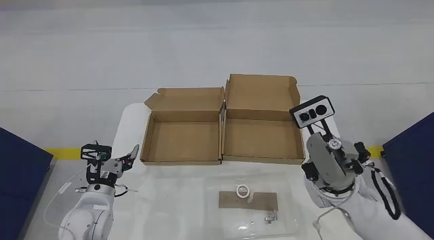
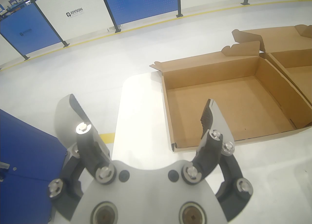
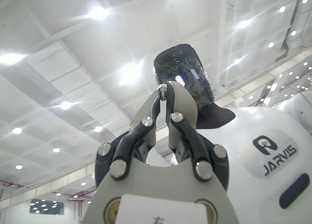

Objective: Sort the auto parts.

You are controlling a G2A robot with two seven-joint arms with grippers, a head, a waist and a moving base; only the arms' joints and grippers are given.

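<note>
Both jaws of your left end effector (image 2: 140, 103) are spread wide, holding nothing, over the bench's (image 1: 169, 189) left edge near the left cardboard box (image 1: 182, 140); the right cardboard box (image 1: 261, 131) sits just beside it. Nearer the front, a white ring (image 1: 243, 190) rests on a cardboard strip (image 1: 261, 200). Your right end effector (image 3: 163, 93), pointing upward at the right, grips a small bolt (image 3: 162, 88)

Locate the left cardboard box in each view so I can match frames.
Top view: left box, open and empty, left of picture centre, beside the right box.
Left wrist view: same box just ahead of the open left gripper.
Right wrist view: aimed up at the ceiling; right gripper shut on a small metal part.
Shared landmark: the right box alongside it.
</note>
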